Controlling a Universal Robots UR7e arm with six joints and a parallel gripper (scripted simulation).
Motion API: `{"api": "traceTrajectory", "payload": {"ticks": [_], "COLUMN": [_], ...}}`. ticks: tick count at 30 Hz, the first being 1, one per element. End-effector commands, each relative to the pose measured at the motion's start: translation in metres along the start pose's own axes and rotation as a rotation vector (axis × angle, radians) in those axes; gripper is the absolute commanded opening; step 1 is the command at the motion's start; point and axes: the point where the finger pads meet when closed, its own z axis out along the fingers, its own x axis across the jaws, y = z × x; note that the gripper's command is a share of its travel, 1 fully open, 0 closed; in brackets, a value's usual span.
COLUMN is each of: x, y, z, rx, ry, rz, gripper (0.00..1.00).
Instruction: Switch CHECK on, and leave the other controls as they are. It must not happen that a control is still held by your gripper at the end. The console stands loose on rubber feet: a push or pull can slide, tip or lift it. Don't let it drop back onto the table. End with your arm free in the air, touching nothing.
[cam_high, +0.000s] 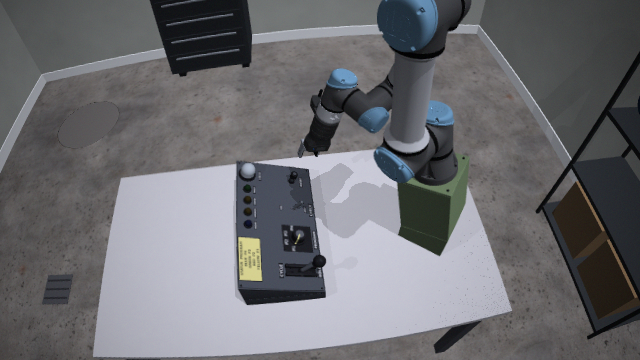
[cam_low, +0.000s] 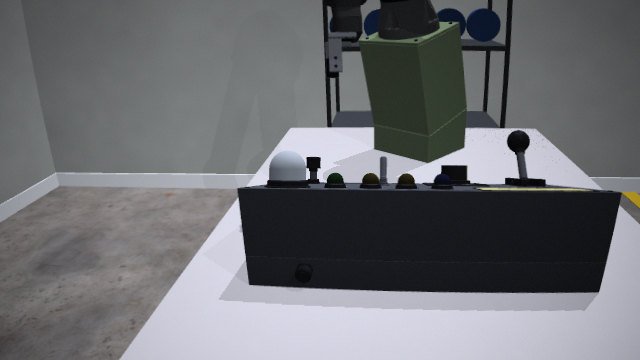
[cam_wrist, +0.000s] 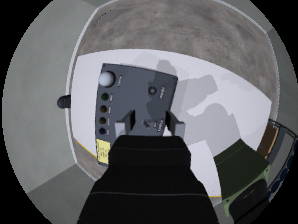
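Note:
The dark console (cam_high: 279, 232) lies on the white table, with its side facing the exterior camera (cam_low: 427, 235). Its top carries a white dome (cam_high: 247, 171), a small black knob (cam_high: 293, 176), a thin metal toggle (cam_high: 301, 204) that stands upright in the exterior view (cam_low: 383, 170), a rotary selector (cam_high: 298, 236) and a ball-topped lever (cam_high: 318, 261). The labels are too small to read, so I cannot tell which control is CHECK. My gripper (cam_high: 308, 150) is open and empty, high above the table's far edge, just beyond the console's dome end. In the wrist view, its fingers frame the console (cam_wrist: 136, 99).
Four coloured lamps (cam_high: 247, 206) and a yellow label (cam_high: 249, 258) sit on the console's left side. The arm's green pedestal (cam_high: 434, 210) stands on the table to the right. A metal shelf rack (cam_high: 600, 215) stands at the far right and a dark drawer cabinet (cam_high: 205, 32) stands by the back wall.

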Motion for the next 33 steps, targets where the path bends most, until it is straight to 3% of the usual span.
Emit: {"api": "traceTrajectory", "payload": {"ticks": [1,16,33], "x": [0.000,-0.001,-0.005], "y": [0.003,0.022,0.044], "z": [0.003,0.014,0.023], "rx": [0.003,0.014,0.020], "ry": [0.000,-0.004,-0.018], "rz": [0.143,0.676,1.130], "gripper": [1.00,1.00,1.00]}}
